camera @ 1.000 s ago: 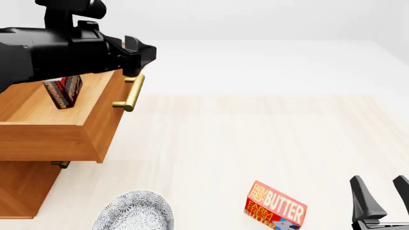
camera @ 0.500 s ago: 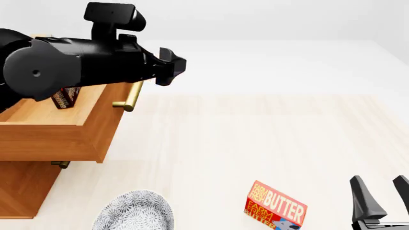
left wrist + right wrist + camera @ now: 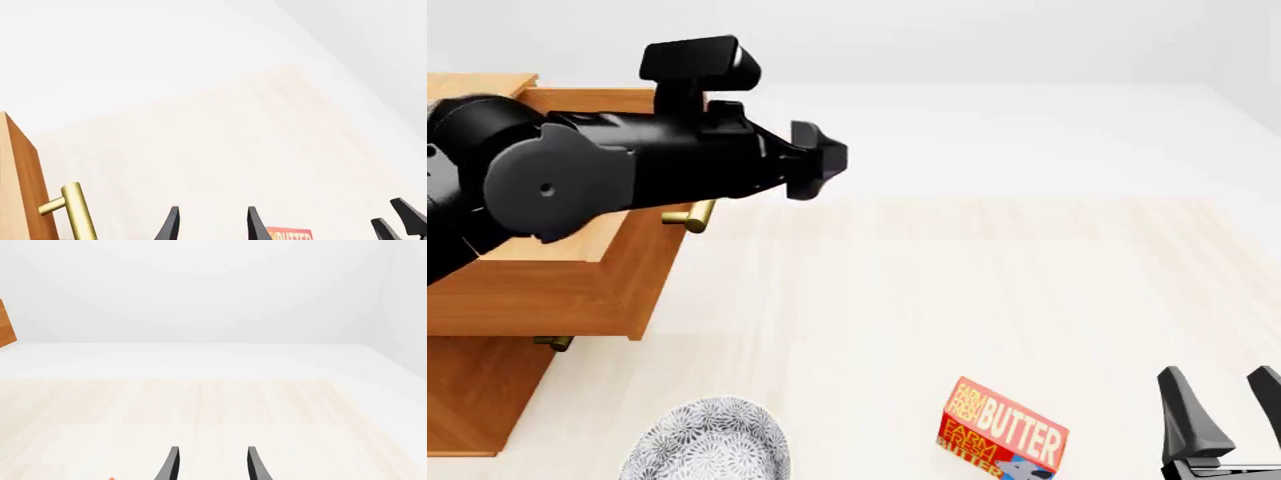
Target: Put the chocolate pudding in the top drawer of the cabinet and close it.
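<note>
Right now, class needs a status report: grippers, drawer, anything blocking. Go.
Left gripper open, empty, out past the brass handle. Right gripper open, idle. Top drawer open; pudding hidden behind the arm. Nothing blocking the drawer front.

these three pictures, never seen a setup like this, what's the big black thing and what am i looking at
It is a simulated robot with two arms at a table. The wide picture looks down from behind the arms; the other two come from cameras just behind each hand. The big black shape is the left arm, its left hand open and empty, above the brass handle of the open top drawer of a wooden cabinet. The right hand, also open, rests near the table's edge. On the table lie a butter box and a patterned bowl. Nothing is held.
</note>
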Action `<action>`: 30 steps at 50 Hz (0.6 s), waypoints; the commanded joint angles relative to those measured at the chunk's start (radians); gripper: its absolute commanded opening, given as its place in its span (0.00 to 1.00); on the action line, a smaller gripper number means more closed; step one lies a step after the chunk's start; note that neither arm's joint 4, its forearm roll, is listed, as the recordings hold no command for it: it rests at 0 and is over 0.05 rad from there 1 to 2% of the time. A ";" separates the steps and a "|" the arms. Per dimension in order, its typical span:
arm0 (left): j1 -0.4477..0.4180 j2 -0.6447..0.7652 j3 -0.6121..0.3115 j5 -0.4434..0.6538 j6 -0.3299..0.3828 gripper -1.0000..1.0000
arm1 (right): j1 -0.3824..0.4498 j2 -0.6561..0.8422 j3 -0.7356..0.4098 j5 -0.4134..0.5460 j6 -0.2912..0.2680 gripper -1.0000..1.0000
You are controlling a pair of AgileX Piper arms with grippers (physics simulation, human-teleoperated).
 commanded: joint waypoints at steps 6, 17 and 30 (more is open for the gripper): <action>-0.014 0.008 0.039 -0.048 -0.068 1.00 | 0.000 0.000 0.000 0.000 0.000 1.00; -0.001 0.020 0.082 -0.086 -0.112 1.00 | 0.000 0.000 0.000 0.000 0.000 1.00; 0.004 0.049 0.115 -0.134 -0.148 1.00 | 0.000 0.000 0.000 0.000 0.000 1.00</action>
